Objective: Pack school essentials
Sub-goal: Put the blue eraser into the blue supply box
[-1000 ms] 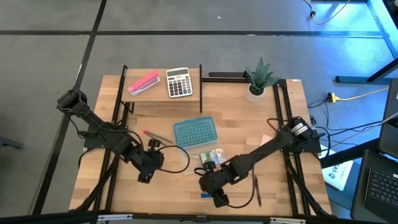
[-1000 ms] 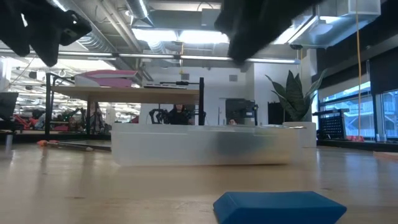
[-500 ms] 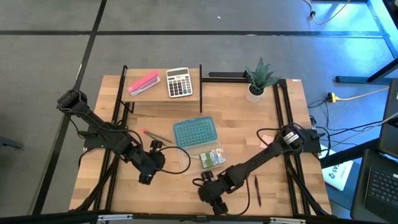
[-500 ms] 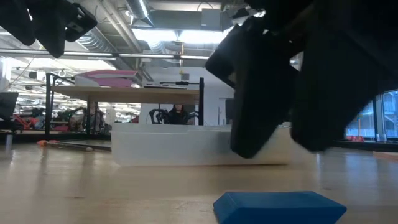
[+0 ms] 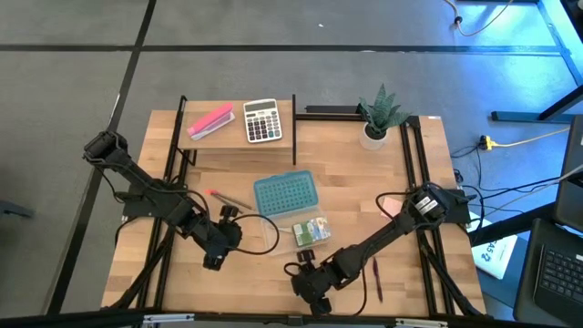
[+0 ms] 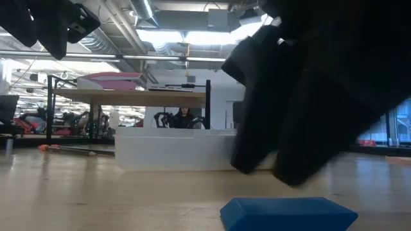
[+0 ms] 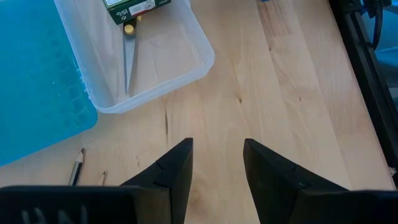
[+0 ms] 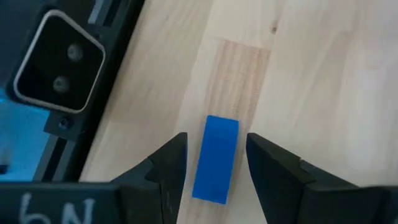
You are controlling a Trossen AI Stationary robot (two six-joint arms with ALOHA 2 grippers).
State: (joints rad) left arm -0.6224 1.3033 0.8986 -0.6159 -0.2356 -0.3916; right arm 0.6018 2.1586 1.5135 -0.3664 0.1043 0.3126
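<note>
The blue eraser (image 8: 216,158) lies flat on the wooden table near its front edge. My right gripper (image 8: 216,142) stands open over it, one finger on either side, just above it in the low view (image 6: 276,170) and apart from it. The yellow-handled scissors (image 7: 129,56) and the crayon box (image 7: 134,6) lie inside the clear box (image 5: 310,232). A red-tipped pencil (image 5: 223,197) lies left of the teal lid, a dark pen (image 5: 375,278) right of my right arm. My left gripper (image 5: 211,261) hangs open above bare table at the left.
A teal lid (image 5: 284,193) lies just behind the clear box. A raised shelf at the back carries a pink block (image 5: 209,121) and a grey calculator (image 5: 262,120). A potted plant (image 5: 378,114) stands back right. A camera mount (image 8: 56,68) sits at the front edge beside the eraser.
My right gripper has sunk and gone toward the table's near edge, coming down over the blue eraser until its fingers stand on either side of it. The eraser has not moved.
</note>
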